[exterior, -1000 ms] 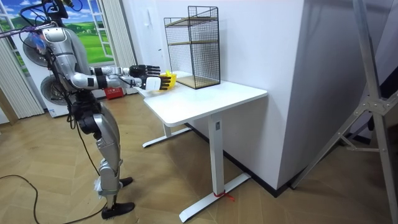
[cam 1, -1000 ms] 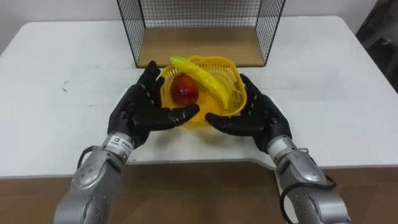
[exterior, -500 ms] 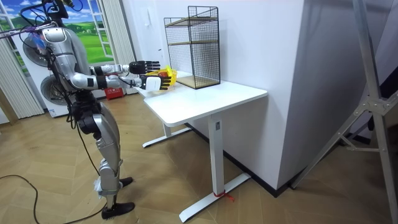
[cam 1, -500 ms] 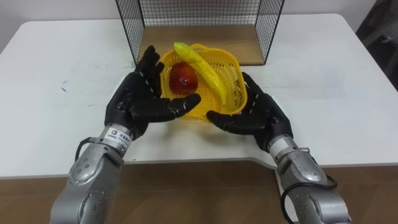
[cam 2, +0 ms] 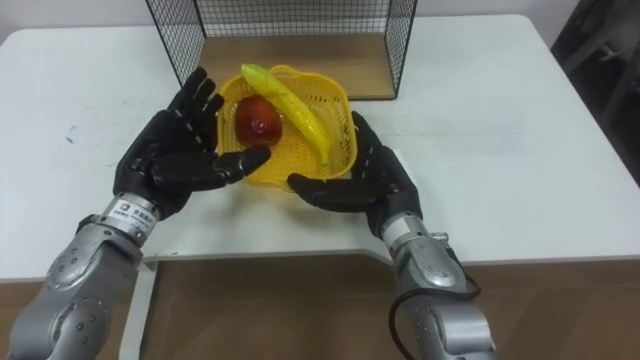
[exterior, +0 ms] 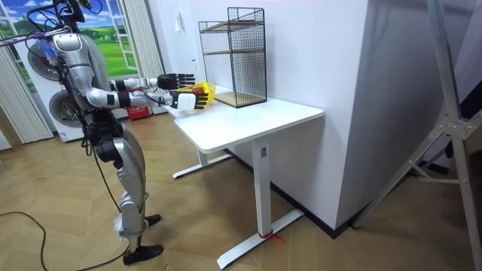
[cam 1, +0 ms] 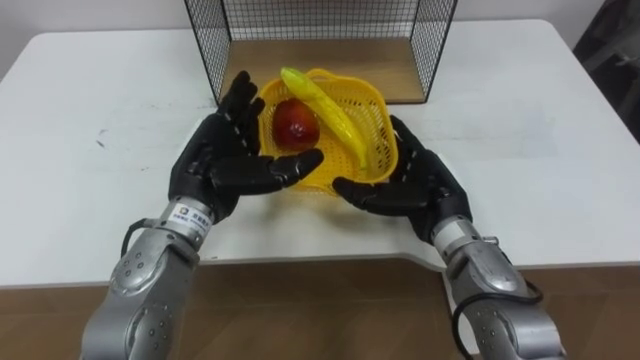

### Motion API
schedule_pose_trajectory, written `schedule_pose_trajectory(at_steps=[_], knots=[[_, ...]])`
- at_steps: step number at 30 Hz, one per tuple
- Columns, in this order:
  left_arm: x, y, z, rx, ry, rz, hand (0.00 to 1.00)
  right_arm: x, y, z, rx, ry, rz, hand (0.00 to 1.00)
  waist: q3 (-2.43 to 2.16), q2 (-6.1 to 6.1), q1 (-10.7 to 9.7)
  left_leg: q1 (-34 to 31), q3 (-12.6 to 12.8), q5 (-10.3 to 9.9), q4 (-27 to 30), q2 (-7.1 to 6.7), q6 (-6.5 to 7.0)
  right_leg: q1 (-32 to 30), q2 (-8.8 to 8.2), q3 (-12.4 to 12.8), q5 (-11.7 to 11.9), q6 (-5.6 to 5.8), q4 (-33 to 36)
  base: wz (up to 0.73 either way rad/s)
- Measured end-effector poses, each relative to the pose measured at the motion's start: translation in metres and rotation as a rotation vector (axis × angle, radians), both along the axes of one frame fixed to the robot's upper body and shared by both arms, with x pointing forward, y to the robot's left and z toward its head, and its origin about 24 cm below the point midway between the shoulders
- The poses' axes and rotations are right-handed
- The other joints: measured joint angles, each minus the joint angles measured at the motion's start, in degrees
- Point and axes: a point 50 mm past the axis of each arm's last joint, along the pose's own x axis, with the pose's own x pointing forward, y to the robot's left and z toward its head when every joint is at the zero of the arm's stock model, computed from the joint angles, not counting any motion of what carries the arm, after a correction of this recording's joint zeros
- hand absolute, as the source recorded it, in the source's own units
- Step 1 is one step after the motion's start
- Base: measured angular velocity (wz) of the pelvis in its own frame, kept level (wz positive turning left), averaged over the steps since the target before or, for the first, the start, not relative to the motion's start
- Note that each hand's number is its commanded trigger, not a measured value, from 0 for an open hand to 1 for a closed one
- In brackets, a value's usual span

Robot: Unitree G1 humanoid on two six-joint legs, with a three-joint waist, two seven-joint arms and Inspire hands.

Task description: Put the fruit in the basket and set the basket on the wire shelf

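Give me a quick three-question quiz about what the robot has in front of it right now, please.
1. Multiple choice: what lies in the yellow basket? A) a banana and a red apple B) two oranges C) nothing
2. True or false: the yellow basket already stands inside the wire shelf.
3. Fill in: the left hand and right hand flank the yellow basket with fingers ____ (straight or clenched).
Key: 1 A; 2 false, it is in front of the wire shelf, between the hands; 3 straight.
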Motion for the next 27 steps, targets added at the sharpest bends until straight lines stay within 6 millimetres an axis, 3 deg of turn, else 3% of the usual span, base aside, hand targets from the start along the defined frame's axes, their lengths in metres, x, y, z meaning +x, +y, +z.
schedule_pose_trajectory(at_steps=[15,27], knots=[[0.0,0.001,0.008,-0.003,-0.034,0.019,0.0,0.01,0.004,0.021,0.008,-0.081,0.005,0.0,0.03,-0.02,-1.07,0.21,0.53,0.0,-0.24,-0.05,0.0,-0.23,0.06,0.71,0.0,0.0,0.01,-0.02],[0.0,-0.002,0.007,-0.01,-0.032,0.016,0.0,0.011,0.004,0.03,0.006,-0.12,-0.006,0.0,0.4,-0.54,-0.93,-0.01,1.46,-0.09,0.69,0.6,-0.07,-1.26,0.28,1.4,-0.09,-0.04,1.82,-0.04]])
